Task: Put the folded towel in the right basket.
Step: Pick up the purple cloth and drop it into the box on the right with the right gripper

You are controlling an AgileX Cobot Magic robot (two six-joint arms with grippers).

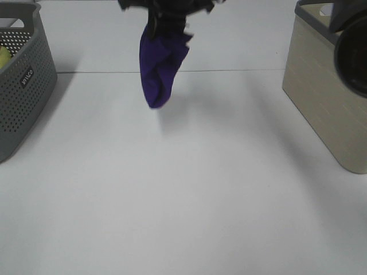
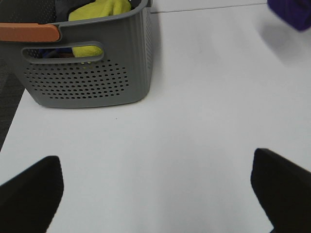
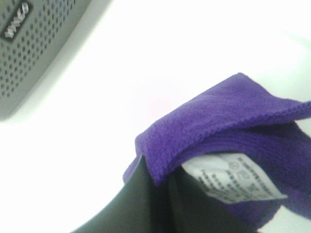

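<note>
The folded purple towel (image 1: pixel 161 67) hangs in the air above the white table, at the back centre. My right gripper (image 1: pixel 166 20) is shut on its top edge. In the right wrist view the towel (image 3: pixel 233 121) with its white care label (image 3: pixel 233 177) is pinched between the dark fingers (image 3: pixel 141 204). The right basket (image 1: pixel 327 103) is beige and stands at the right edge, well apart from the towel. My left gripper (image 2: pixel 155 194) is open and empty over the table; its fingertips (image 2: pixel 31 189) show low in the left wrist view, where the towel (image 2: pixel 291 12) shows in a corner.
A grey perforated basket (image 1: pixel 23 86) stands at the left edge and holds a yellow cloth (image 2: pixel 99 9). It also shows in the right wrist view (image 3: pixel 29 43). A dark round part (image 1: pixel 352 54) overlaps the beige basket's top. The white table (image 1: pixel 183 200) stretches between the baskets.
</note>
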